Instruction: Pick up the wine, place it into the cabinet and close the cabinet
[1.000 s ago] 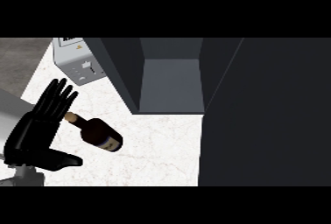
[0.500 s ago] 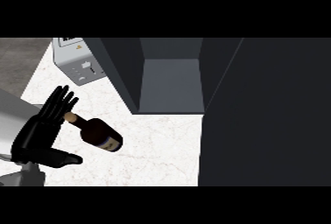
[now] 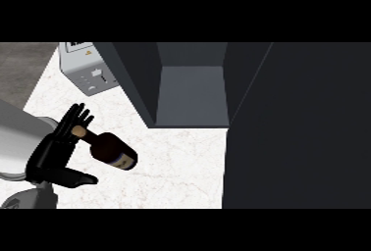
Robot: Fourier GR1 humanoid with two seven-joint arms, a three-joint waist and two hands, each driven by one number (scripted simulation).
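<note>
A dark wine bottle (image 3: 109,150) is seen standing upright on the white marbled tabletop (image 3: 181,166), near the tabletop's left edge. Its cork end is seen up and to the left in the picture, and its fat end with a label is seen down and to the right.

The left robot hand (image 3: 56,152) is seen just to the left of the bottle, at the end of a grey forearm. Its fingers (image 3: 76,117) are held straight and spread, and they are pointed toward the far side of the tabletop. The thumb is stuck out to the right, below the bottle. The cork end of the bottle is seen right against the fingers, but nothing is wrapped around the bottle, so it is not held. Whether the fingers are really touching the cork cannot be told.

An open dark cabinet (image 3: 190,93) is seen farther back on the tabletop, with a grey floor inside it. Its tall dark door (image 3: 297,127) is swung out along the right side. A small grey box with buttons (image 3: 88,73) is set at the far left corner.

The right robot hand is not seen.
</note>
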